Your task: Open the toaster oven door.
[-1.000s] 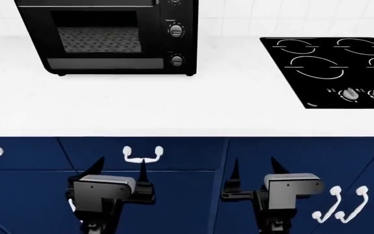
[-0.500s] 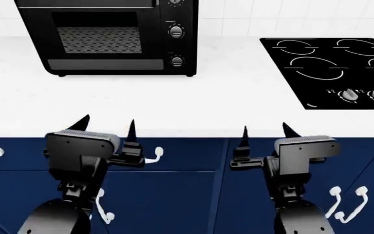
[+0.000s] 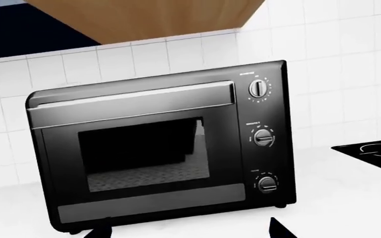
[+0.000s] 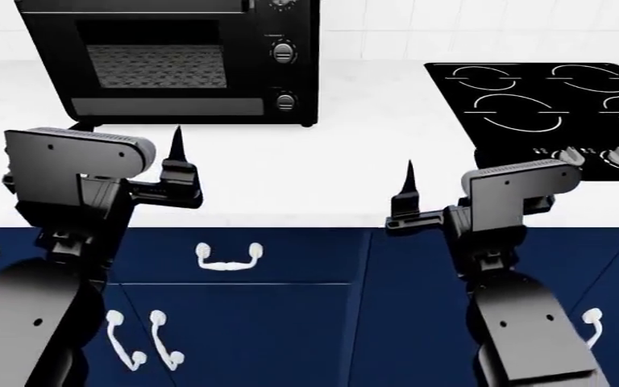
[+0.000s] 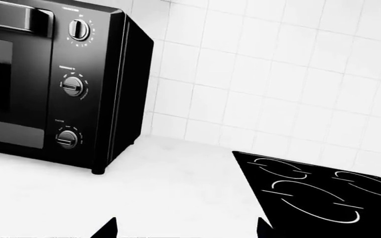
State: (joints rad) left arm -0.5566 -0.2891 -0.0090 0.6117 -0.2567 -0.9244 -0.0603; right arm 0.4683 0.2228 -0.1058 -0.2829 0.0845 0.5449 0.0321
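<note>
both arms raised in front of the counter, nothing held. left gripper (image 4: pixel 157 165) sits nearest the job: jaws spread wide and empty, one tip clear in head view, the other mostly behind its own black housing. its wrist view points straight at the appliance, so this arm looks staged for the pull. right gripper (image 4: pixel 438 189) is empty too, one tip showing clearly in head view; its wrist view shows both tips well apart, so wide open. it hangs over the counter edge (image 4: pixel 321 211) beyond the navy cabinet fronts (image 4: pixel 288 298), probably parked out of the way.

ahead of the left gripper and a little up, past a stretch of bare counter, stands the toaster oven (image 3: pixel 160 148). the toaster oven door (image 3: pixel 137 153) is shut flat against the body, glass window with a rack behind it, bar handle (image 3: pixel 134 99) along the top edge. so the door likely hinges at the bottom and the pull goes at the handle; task not yet started. knobs (image 3: pixel 263 138) run down the side nearer the right arm.

ahead of the right gripper and off to its outer side lies the stovetop (image 5: pixel 323 191), not part of this.

hard to see: head view cuts off the oven top, so the handle is barely in frame there. both wrist views show only the fingertip ends. right wrist view crops most of the door. knob labels too small to read. hinge not visible.
</note>
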